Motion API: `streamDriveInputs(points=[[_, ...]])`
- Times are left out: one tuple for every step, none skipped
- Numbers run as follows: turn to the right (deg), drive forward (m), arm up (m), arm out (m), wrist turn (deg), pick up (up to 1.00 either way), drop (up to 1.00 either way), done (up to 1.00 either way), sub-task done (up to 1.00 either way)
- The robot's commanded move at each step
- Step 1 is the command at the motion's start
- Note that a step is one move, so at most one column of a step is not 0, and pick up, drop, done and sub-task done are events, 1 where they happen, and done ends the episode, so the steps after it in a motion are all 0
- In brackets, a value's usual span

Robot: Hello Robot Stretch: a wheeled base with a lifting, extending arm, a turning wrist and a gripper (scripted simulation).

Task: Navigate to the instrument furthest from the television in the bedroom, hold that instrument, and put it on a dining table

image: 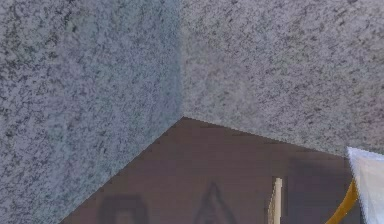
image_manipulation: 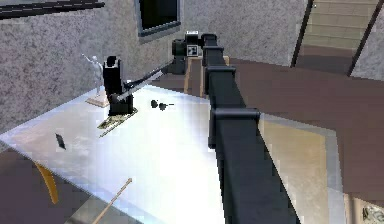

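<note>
The dark arm [image_manipulation: 235, 120] rises from the bottom edge over a white table [image_manipulation: 180, 160]. At its far end the gripper [image_manipulation: 150, 78] reaches left, its thin dark fingers [image_manipulation: 160, 73] running toward a dark upright thing [image_manipulation: 116, 82] on a beige base. A small white statue [image_manipulation: 96, 70] stands just behind that thing. Because these things stand on the table at the gripper's far end, I cannot tell whether it holds anything. No shape here reads clearly as an instrument.
On the table lie two small dark bits [image_manipulation: 158, 103], a small dark block [image_manipulation: 62, 140] and a thin stick [image_manipulation: 120, 190]. A dark screen [image_manipulation: 158, 14] hangs on the far wall; a door stands at the top right. Ahead, grey walls [image: 90, 100] meet in a corner; a table corner [image: 368, 185] shows low right.
</note>
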Motion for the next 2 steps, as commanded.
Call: streamDriveInputs(points=[[0.0, 0.0, 0.0, 0.0, 45.0, 0.0, 0.0, 0.0, 0.0], [0.0, 0.0, 0.0, 0.0, 36.0, 0.0, 0.0, 0.0, 0.0]])
